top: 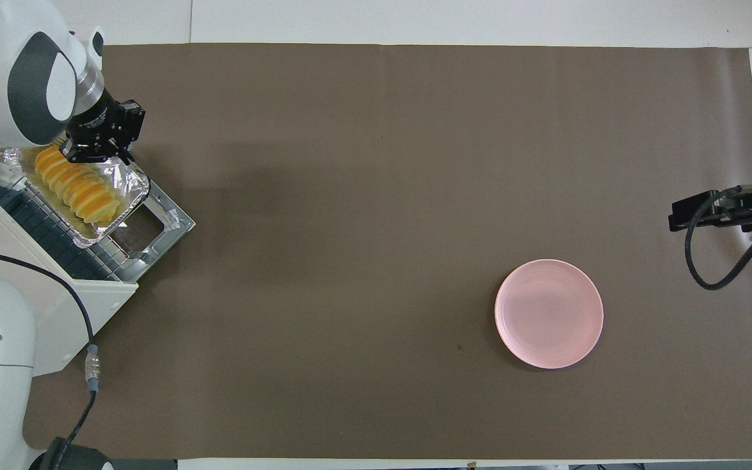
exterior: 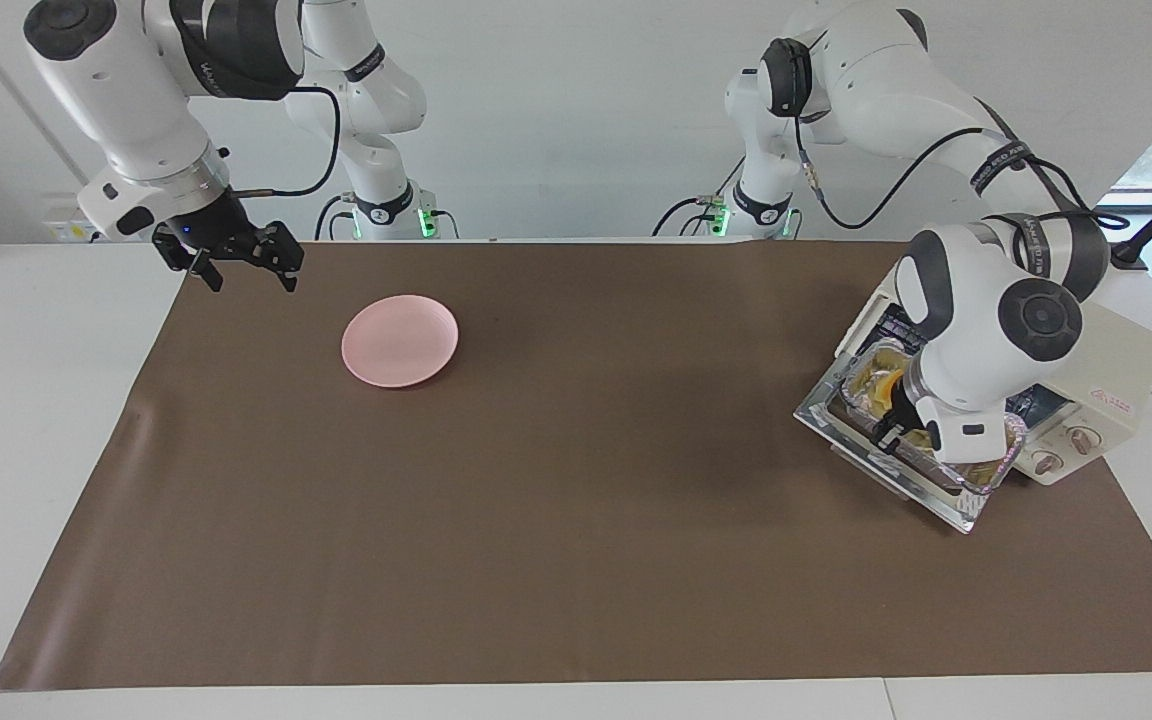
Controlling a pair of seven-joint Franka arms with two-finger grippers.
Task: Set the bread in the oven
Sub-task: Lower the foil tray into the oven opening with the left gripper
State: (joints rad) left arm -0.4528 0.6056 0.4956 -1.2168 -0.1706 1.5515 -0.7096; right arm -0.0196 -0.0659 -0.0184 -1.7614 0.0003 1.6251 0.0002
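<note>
The yellow-orange ridged bread point(top: 76, 186) lies in a crinkled silver foil tray point(top: 129, 185). The tray rests on the wire rack and the dropped-open glass door point(top: 166, 225) of the cream-white oven point(top: 43, 313) at the left arm's end of the table. My left gripper point(top: 98, 145) is down at the tray's end that lies farthest from the robots, by the bread's end. In the facing view the left arm hides most of the bread point(exterior: 879, 383) and the left gripper point(exterior: 894, 432). My right gripper point(exterior: 246, 272) waits open and empty, raised over the brown mat at the right arm's end.
A round pink plate point(exterior: 399, 340) lies empty on the brown mat point(exterior: 576, 520), toward the right arm's end; it also shows in the overhead view point(top: 549, 313). The oven's two knobs point(exterior: 1066, 452) face the table's middle. A black cable hangs by the right gripper point(top: 709, 212).
</note>
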